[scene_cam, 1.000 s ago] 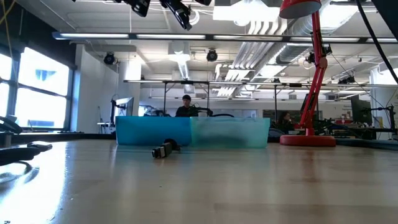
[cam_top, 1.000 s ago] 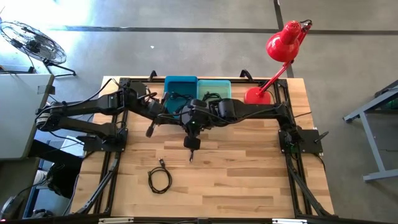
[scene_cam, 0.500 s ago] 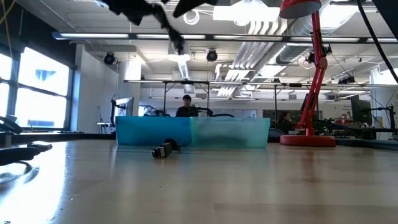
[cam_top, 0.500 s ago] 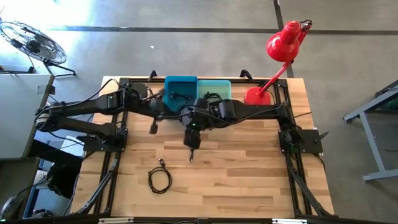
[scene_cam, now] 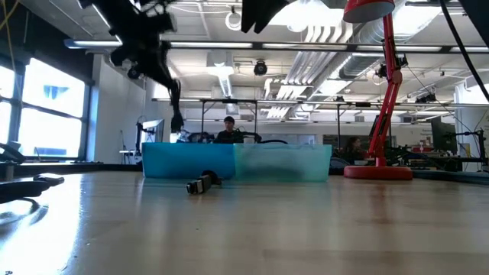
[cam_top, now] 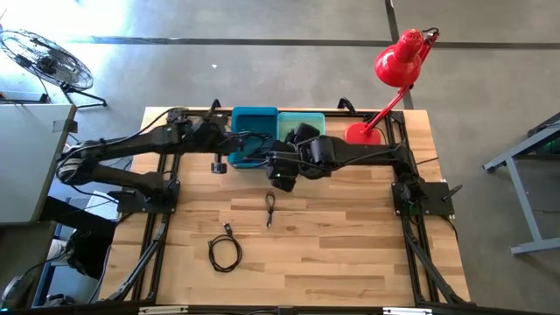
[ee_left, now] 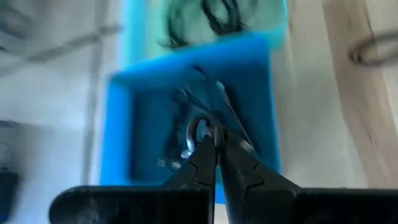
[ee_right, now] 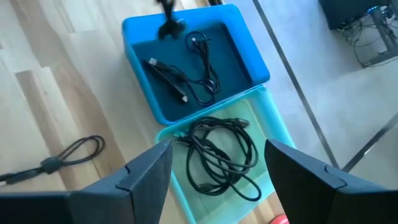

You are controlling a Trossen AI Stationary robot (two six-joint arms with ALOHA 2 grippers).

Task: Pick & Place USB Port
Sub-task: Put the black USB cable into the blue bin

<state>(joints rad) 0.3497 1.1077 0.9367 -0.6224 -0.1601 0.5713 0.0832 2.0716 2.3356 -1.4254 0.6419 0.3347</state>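
Left gripper [ee_left: 214,140] is pinched shut on a thin USB cable [scene_cam: 174,103] above the dark blue bin [cam_top: 254,131]; right gripper [ee_right: 217,155] gapes wide, empty. I judge the cable light and floppy, so I'd hold it by the stiff plug end

left gripper [ee_left: 217,149]: my own two dark fingers [ee_left: 202,163] look pressed together, tips meeting right in front of the camera
held thing: something small and shiny sits at the tips, too blurry for me to say what
blue bin [ee_left: 258,93]: right past the fingers, a few thin cables [ee_left: 214,102] lying inside
teal bin [ee_left: 267,15]: butted up against the blue one, dark coiled cable [ee_left: 221,12] in it
counter [ee_left: 345,112]: light wood beside the bins, a loop of cable [ee_left: 373,51] lying on it
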